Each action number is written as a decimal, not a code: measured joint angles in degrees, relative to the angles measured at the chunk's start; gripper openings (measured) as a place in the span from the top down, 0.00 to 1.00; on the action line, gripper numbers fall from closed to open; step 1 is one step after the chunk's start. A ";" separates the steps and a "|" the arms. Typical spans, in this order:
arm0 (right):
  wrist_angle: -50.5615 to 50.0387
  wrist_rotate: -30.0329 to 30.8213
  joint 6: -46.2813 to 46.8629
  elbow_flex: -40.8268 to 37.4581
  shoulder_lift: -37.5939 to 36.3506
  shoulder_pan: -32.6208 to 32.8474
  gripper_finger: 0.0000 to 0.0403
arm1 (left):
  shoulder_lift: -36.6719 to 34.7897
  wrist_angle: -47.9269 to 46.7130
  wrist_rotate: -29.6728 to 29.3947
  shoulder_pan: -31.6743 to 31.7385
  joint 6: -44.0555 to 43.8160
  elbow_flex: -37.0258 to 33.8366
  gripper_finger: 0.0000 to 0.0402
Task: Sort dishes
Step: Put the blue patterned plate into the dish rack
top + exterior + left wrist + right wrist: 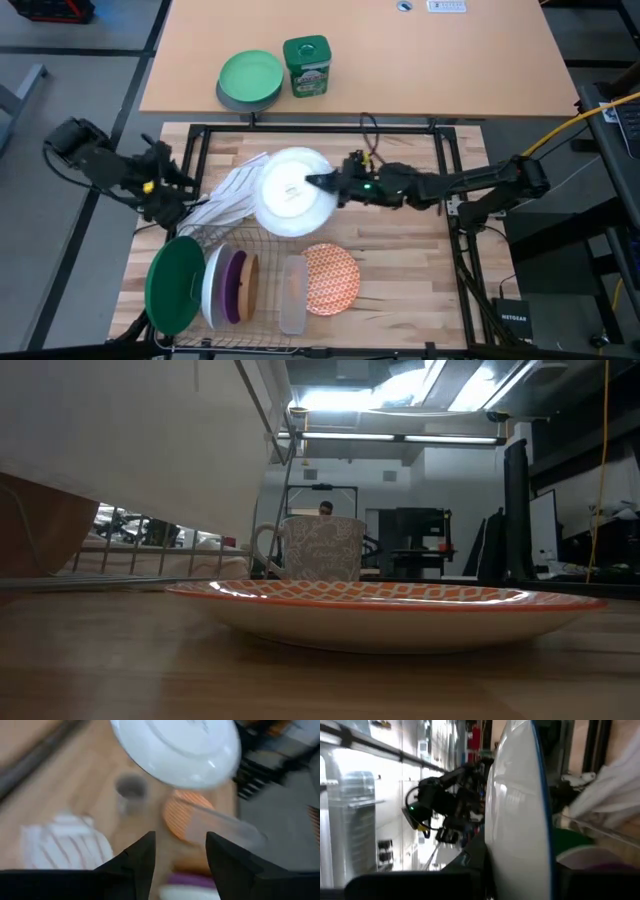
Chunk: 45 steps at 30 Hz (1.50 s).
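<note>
1. The right claw [318,183] is clamped on the rim of the white plate [292,192], holding it above the worktop [400,270] just behind the wire rack [225,240]. In the right wrist view the plate [515,820] stands edge-on between the fingers, so the grip looks firm, but it is a pinch at one edge only.

2. The left claw [165,185] is moving at the rack's far-left corner with its fingers [142,857] apart and nothing between them, pointing toward the plate.

3. The rack already holds the dark green plate [172,285], another white one and the purple plate [236,285] standing on edge. The orange patterned plate [331,278] lies flat on the worktop just right of the rack, and a striped cloth lies partly under the held plate.

4. The step in hand appears to be carrying the white plate to a free slot. Done well, that means tilting it upright before descent, lining its edge with the wires, and lowering slowly.

5. The risks are a swing from the one-sided grip and a knock against the standing plates – the claw should part only once the rim rests in the slot.
</note>
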 joint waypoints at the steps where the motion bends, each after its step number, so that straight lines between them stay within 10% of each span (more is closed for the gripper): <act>1: -0.15 1.33 0.01 1.92 1.55 0.44 0.90 | -0.95 -0.57 2.43 0.00 -0.87 0.00 0.60; 22: -21.90 3.83 4.87 51.98 36.86 3.36 0.90 | -9.45 -9.03 8.70 0.00 -0.25 0.00 0.60; 45: -35.61 16.40 18.27 54.96 37.40 4.36 0.90 | -6.58 -6.33 8.67 -0.02 22.29 0.00 0.60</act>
